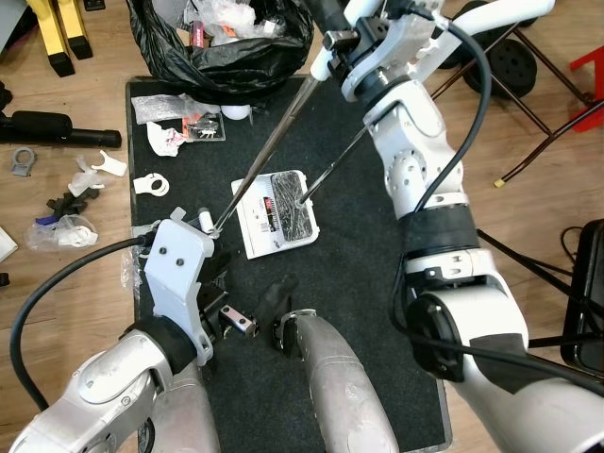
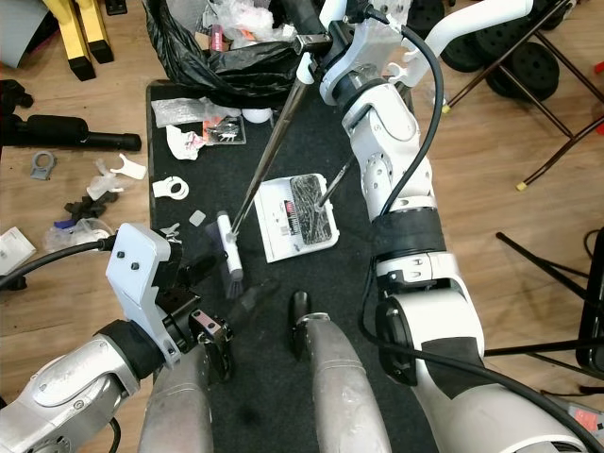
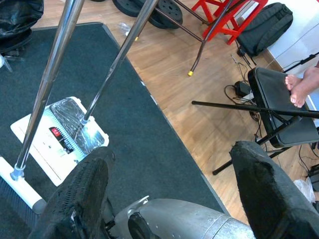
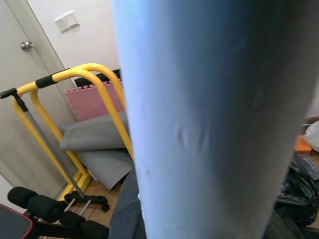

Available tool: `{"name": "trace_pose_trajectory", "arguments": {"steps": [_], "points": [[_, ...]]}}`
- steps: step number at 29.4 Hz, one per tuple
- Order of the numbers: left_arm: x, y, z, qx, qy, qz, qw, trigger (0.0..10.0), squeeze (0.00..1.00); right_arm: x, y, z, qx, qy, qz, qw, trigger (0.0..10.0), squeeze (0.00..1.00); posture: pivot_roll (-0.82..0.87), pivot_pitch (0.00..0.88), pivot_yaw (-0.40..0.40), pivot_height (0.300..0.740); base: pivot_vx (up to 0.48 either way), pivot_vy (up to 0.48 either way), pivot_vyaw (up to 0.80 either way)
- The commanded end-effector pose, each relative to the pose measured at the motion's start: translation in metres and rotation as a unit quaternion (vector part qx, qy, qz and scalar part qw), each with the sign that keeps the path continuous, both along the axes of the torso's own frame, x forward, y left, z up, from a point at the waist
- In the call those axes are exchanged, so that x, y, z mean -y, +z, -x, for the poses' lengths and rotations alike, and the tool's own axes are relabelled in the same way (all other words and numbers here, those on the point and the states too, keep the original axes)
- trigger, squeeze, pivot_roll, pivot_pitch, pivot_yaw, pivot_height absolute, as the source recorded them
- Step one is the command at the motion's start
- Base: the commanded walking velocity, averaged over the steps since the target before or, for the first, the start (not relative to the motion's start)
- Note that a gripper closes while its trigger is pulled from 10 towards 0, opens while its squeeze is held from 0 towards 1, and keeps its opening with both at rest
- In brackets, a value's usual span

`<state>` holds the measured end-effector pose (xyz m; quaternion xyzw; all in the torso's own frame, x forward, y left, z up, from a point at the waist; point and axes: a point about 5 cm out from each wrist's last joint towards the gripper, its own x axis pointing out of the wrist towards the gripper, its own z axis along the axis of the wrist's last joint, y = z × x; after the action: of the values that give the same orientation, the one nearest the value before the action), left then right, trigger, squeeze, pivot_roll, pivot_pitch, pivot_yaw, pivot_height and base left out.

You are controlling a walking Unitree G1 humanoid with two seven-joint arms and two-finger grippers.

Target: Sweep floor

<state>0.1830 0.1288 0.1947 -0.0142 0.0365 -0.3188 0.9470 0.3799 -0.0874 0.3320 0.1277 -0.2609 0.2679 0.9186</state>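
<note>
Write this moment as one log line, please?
task: sweep floor | right gripper: holds broom handle | left gripper: open, idle | dustpan: on mat

a matt dark carpet mat [image 1: 377, 311] lies on smooth wood-look flooring [image 1: 66, 311]. the broom handle [image 1: 269, 142] is shiny metal, the dustpan [image 1: 276, 213] white plastic, the bin bag [image 1: 226, 66] glossy black plastic.
</note>
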Motion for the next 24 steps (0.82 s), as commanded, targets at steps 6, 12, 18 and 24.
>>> {"name": "trace_pose_trajectory", "arguments": {"steps": [6,12,18,24], "points": [[0.004,-0.007,0.003,-0.024,-0.022,0.003,0.999,10.0,0.0,0.006,0.028,0.004,0.025,-0.031,0.028,0.999,10.0,0.0,-0.18,0.54,-0.218,0.74,0.0,0.0,0.0],[0.005,-0.008,0.001,-0.023,-0.021,0.004,0.999,10.0,0.0,0.009,0.047,0.006,0.015,-0.047,0.035,0.998,10.0,0.0,-0.18,0.531,-0.222,0.74,0.0,0.0,0.0],[0.005,-0.008,0.0,-0.023,-0.021,0.004,1.0,10.0,0.0,0.013,0.054,0.005,0.007,-0.065,0.042,0.997,10.0,0.0,-0.18,0.524,-0.221,0.74,0.0,0.0,0.0],[0.006,-0.009,-0.001,-0.022,-0.02,0.005,1.0,10.0,0.0,0.012,0.06,0.007,0.005,-0.062,0.043,0.997,10.0,0.0,-0.19,0.514,-0.223,0.74,0.0,0.0,0.0]]}}
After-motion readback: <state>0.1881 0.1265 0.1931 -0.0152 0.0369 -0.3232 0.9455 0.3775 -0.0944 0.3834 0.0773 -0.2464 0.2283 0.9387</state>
